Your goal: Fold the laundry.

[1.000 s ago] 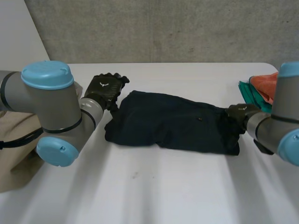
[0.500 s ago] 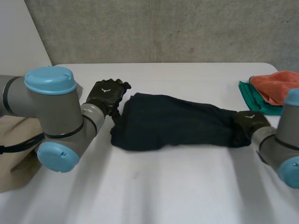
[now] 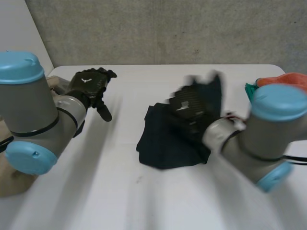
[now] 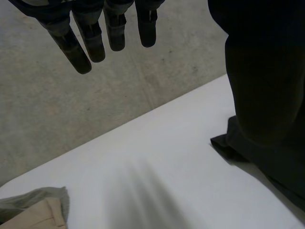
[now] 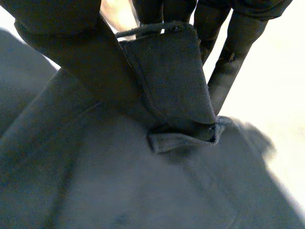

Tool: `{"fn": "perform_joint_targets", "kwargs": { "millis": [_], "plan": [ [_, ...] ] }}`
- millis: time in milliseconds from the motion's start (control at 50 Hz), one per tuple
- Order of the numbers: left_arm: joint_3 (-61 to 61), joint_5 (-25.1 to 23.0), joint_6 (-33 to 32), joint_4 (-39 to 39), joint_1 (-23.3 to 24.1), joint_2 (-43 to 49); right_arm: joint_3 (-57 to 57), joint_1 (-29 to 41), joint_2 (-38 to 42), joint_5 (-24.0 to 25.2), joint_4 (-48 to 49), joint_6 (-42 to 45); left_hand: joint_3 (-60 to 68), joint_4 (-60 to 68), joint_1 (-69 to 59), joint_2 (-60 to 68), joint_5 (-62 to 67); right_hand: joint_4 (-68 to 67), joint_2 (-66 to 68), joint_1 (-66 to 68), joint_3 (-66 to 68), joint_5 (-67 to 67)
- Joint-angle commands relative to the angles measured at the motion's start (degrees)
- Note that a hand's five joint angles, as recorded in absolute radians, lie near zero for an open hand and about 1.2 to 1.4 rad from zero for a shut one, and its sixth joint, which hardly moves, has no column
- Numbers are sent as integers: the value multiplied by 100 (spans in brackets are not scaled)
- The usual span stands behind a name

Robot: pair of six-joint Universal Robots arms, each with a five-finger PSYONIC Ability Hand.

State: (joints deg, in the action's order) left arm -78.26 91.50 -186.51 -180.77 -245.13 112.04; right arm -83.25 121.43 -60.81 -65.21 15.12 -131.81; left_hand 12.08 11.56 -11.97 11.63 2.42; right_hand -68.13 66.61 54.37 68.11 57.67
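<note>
The dark navy garment (image 3: 165, 143) lies bunched on the white table (image 3: 120, 191), with one end raised above the rest. The right hand (image 3: 192, 108), over the garment's middle, pinches that hemmed end between thumb and fingers (image 5: 228, 57). The left hand (image 3: 88, 86) hangs well apart from the garment, its fingers (image 4: 90, 38) straight and holding nothing. An orange cloth (image 3: 283, 79) and a green cloth (image 3: 250, 90) lie on the garment's far side from that hand.

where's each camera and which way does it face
Head view: behind, between the arms, looking down at the table; shows both arms, left robot hand, right robot hand.
Left wrist view: on left wrist, past its open fingers across the table.
Right wrist view: on right wrist, its fingers pinching the dark garment.
All share the garment.
</note>
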Motion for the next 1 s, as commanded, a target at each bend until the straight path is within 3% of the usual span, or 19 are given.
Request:
{"fn": "perform_joint_targets", "kwargs": {
  "millis": [20,60,80,180,280,460,560,700,860,1000],
  "plan": [
    [57,43,185,120,-140,-77,564,663,702,-474,-26,-256,-208,-156,197,-163,-242,3685,-3533,-2310,-3683,-3639],
    [135,52,176,121,-175,-60,661,663,598,-920,-61,-772,-208,-156,197,-163,-242,5484,-5331,-4108,-5481,-5437],
    [171,52,168,129,-184,-59,661,654,545,-1071,-61,-1028,-208,-156,197,-163,-242,5693,-5541,-4317,-5691,-5647],
    [732,43,141,164,-114,63,617,321,-351,-1810,-131,-3286,-208,-156,197,-163,-242,5813,-5661,-4437,-5811,-5767],
    [1462,-9,141,252,220,388,600,-92,-616,-2013,-544,-4335,-208,-156,197,-163,-242,5813,-5661,-4437,-5811,-5767],
    [2772,-536,45,683,1116,1557,1118,-602,-344,-1978,-1739,-4291,-208,-156,197,-163,-242,5813,-5661,-4437,-5811,-5767],
    [3211,-415,-288,928,1389,2364,1521,-699,226,-1646,-2170,-4475,-208,-156,197,-163,-242,5813,-5661,-4437,-5811,-5767],
    [3300,87,-772,999,1284,3113,1804,-743,965,-1064,-2267,-4494,-208,-156,197,-163,-242,5813,-5661,-4437,-5811,-5767],
    [3247,307,-1300,1324,941,3570,2015,-831,1633,-1222,-2320,-3827,-208,-156,197,-163,-242,5813,-5661,-4437,-5811,-5767],
    [2844,290,-1283,1641,906,3079,1971,-814,1459,-1310,-2531,-3193,-208,-156,197,-163,-242,5813,-5661,-4437,-5811,-5767]
  ]
}}
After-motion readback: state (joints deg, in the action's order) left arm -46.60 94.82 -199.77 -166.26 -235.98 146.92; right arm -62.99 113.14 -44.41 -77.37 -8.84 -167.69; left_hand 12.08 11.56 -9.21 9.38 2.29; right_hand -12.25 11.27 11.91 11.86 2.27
